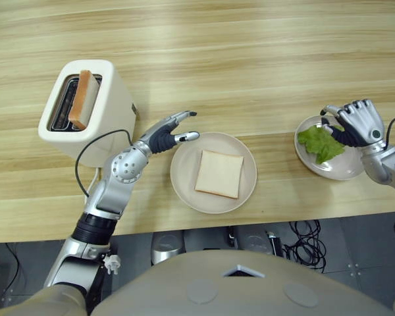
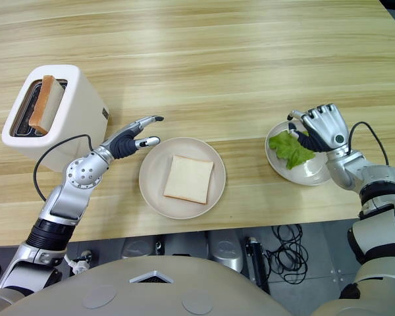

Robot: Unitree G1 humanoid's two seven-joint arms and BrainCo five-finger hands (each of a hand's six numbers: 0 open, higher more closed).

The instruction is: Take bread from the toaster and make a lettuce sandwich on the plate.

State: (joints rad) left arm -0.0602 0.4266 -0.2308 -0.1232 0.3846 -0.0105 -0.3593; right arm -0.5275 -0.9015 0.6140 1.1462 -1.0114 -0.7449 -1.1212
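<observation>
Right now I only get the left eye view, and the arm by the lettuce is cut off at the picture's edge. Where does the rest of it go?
Observer: From the right hand, the right arm extends toward the robot across the table's near edge. Its elbow hangs off the table, above the floor.
Operator: And the thin black cable at its wrist, does it lead away somewhere?
Observer: No. The cable arcs over and ends on the same forearm.
</observation>
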